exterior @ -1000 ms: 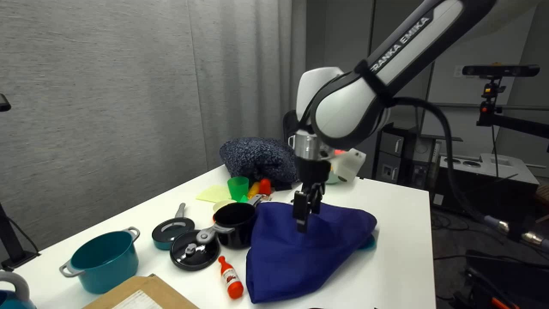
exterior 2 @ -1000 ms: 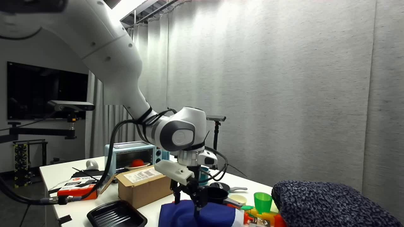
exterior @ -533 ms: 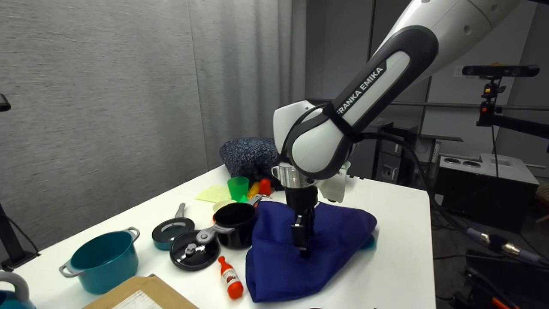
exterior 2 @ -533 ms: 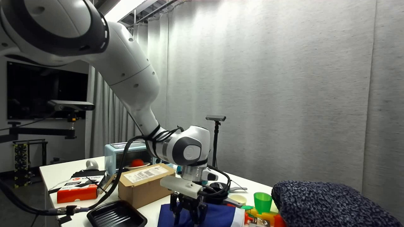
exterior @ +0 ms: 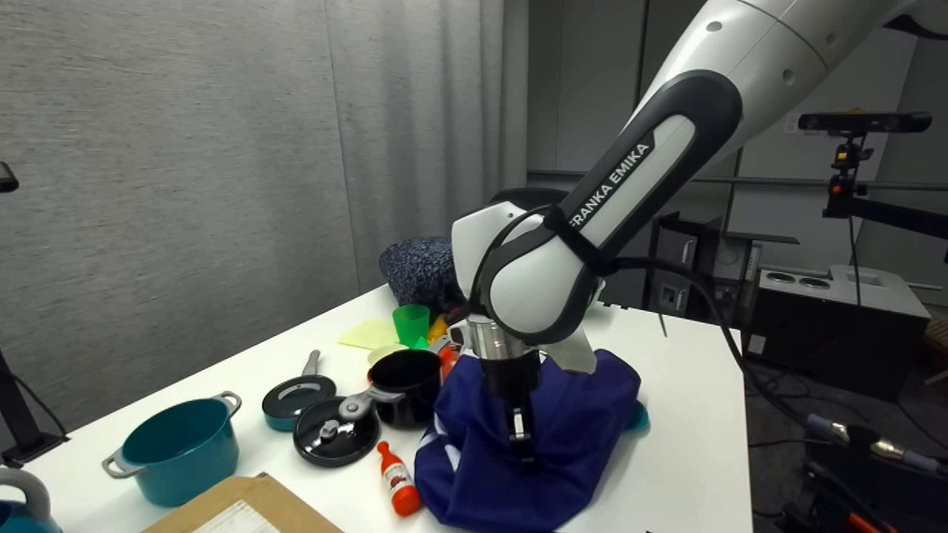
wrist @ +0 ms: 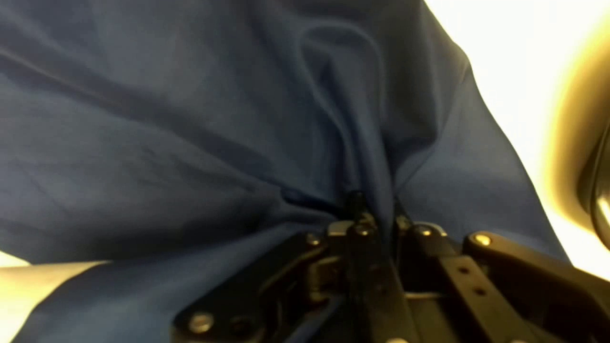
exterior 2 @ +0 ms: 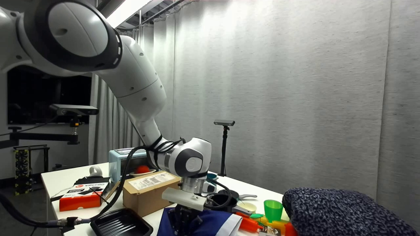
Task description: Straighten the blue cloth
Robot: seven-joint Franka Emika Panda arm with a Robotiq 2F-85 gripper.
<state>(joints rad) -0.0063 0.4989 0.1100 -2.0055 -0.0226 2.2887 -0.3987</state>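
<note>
The blue cloth (exterior: 566, 444) lies rumpled on the white table, its fabric drawn up in folds. A white strip (exterior 2: 231, 224) runs along one edge, and white patches also show at its left side in an exterior view. In the wrist view my gripper (wrist: 379, 209) has pinched a fold of the blue fabric (wrist: 143, 119) between its nearly meeting fingers, and creases fan out from that point. The first exterior view has the gripper (exterior: 523, 451) pointing down into the middle of the cloth; its fingertips are partly hidden by the folds.
A black pot (exterior: 404, 381) and a red bottle (exterior: 398, 481) stand and lie close to the cloth's left side. A teal item (exterior: 638, 417) peeks out at its right edge. A cardboard box (exterior 2: 147, 198), a black tray (exterior 2: 121, 224) and a dark fuzzy mound (exterior 2: 341, 213) are around it.
My gripper has come down onto the cloth and gone from open to shut on a fold. The fabric has bunched up, its right edge pulled inward, and white patches have appeared at its left.
</note>
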